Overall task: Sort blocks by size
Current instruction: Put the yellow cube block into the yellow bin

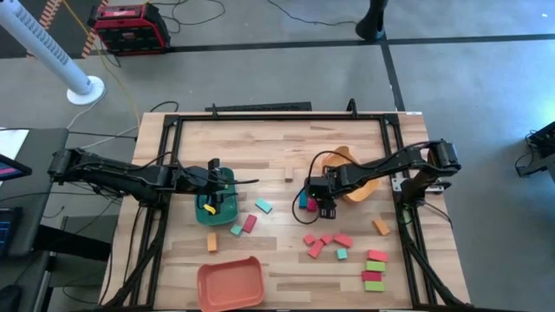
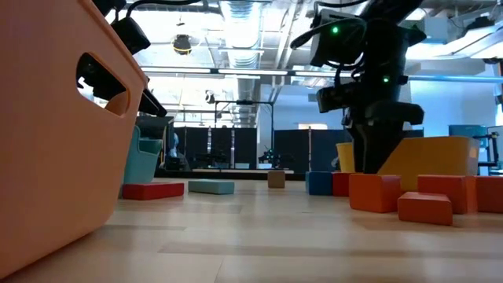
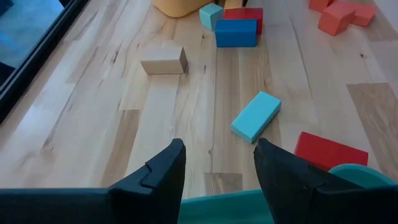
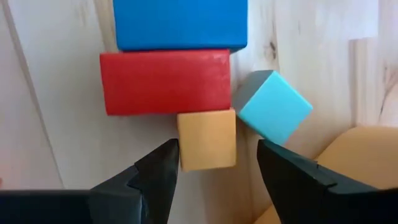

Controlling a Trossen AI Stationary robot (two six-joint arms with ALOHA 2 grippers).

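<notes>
My right gripper [image 4: 214,163] is open, low over the table beside the yellow-orange tray [image 1: 357,184]. Its fingers stand on either side of a small orange cube [image 4: 206,138], which lies against a red block [image 4: 166,81]. A blue block [image 4: 180,23] lies beyond the red one and a teal cube [image 4: 273,106] beside the orange cube. Whether a finger touches the orange cube, I cannot tell. My left gripper [image 3: 217,163] is open and empty over the green tray's rim [image 3: 230,202]. Ahead of it on the table lie a teal block [image 3: 256,116] and a red block [image 3: 329,152].
Several red, pink, green and orange blocks lie toward the near right [image 1: 347,247]. A salmon-red tray [image 1: 230,284] stands at the near edge. A plain wooden block [image 3: 165,61] lies mid-table. The green tray [image 1: 217,206] holds a yellow piece [image 1: 208,209].
</notes>
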